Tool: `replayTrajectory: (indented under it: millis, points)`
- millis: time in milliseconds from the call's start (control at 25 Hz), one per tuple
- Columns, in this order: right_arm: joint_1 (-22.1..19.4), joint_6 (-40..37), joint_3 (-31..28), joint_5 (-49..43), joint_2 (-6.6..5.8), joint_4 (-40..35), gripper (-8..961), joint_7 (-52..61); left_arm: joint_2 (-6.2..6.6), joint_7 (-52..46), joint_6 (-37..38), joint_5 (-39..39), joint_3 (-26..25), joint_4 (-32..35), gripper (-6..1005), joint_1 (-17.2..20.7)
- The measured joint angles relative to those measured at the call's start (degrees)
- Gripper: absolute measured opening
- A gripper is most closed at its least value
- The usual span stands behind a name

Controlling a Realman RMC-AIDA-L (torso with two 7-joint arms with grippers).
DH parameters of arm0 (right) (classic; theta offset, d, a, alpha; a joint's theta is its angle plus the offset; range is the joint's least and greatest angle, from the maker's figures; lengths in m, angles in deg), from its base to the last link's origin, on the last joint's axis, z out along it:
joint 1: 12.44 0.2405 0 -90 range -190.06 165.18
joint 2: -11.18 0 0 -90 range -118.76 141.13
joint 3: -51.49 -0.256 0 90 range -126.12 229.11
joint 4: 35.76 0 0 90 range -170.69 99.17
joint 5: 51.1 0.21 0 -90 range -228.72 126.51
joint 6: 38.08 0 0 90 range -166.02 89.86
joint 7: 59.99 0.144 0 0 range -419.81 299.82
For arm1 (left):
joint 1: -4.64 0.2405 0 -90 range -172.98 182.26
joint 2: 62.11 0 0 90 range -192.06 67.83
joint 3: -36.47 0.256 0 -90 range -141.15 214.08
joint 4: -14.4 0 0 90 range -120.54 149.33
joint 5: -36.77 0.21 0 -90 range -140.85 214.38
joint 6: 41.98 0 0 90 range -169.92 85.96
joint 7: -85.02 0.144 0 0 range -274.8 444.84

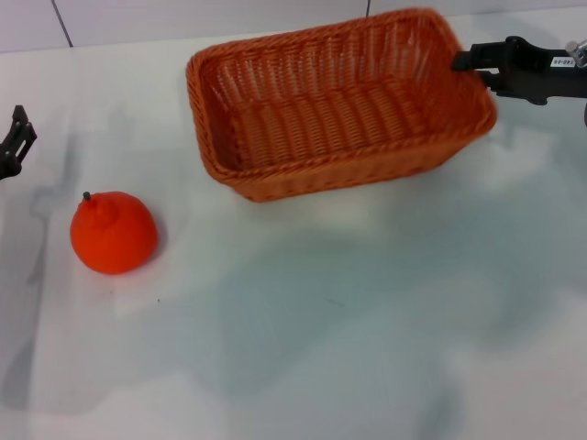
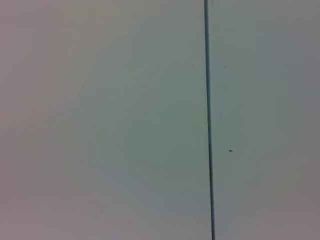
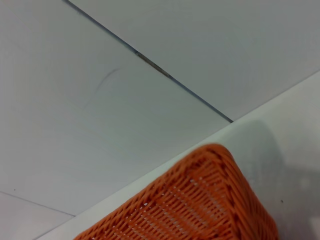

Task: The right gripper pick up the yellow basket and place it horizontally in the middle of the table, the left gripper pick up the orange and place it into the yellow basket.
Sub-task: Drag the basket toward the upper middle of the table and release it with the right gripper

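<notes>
Head view shows the right end effector (image 1: 461, 62) opening at the orange basket (image 1: 339, 105) rim. Left of the basket lies the orange (image 1: 113, 232); the left end effector (image 1: 13, 142) waits beyond, its state unclear.

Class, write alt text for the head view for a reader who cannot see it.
A black right gripper meets the right rim of an empty orange-brown woven wicker basket on a white table. A round bright orange fruit sits at left, near the left gripper.
</notes>
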Motion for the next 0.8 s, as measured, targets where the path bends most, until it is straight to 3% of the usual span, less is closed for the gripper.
replayTrajectory:
  millis: [400, 800]
  points:
    - [0.2, 0.0, -0.1, 0.7, 0.26, 0.1, 714, -0.8, 0.0, 0.0, 0.1, 0.0, 0.0, -0.2, 900, 0.5]
    - [-1.2, 0.1, -0.2, 3.4, 0.34, -0.3, 879, -2.5, 0.08, -0.4, 0.1, 0.0, 0.0, 0.0, 900, 0.1]
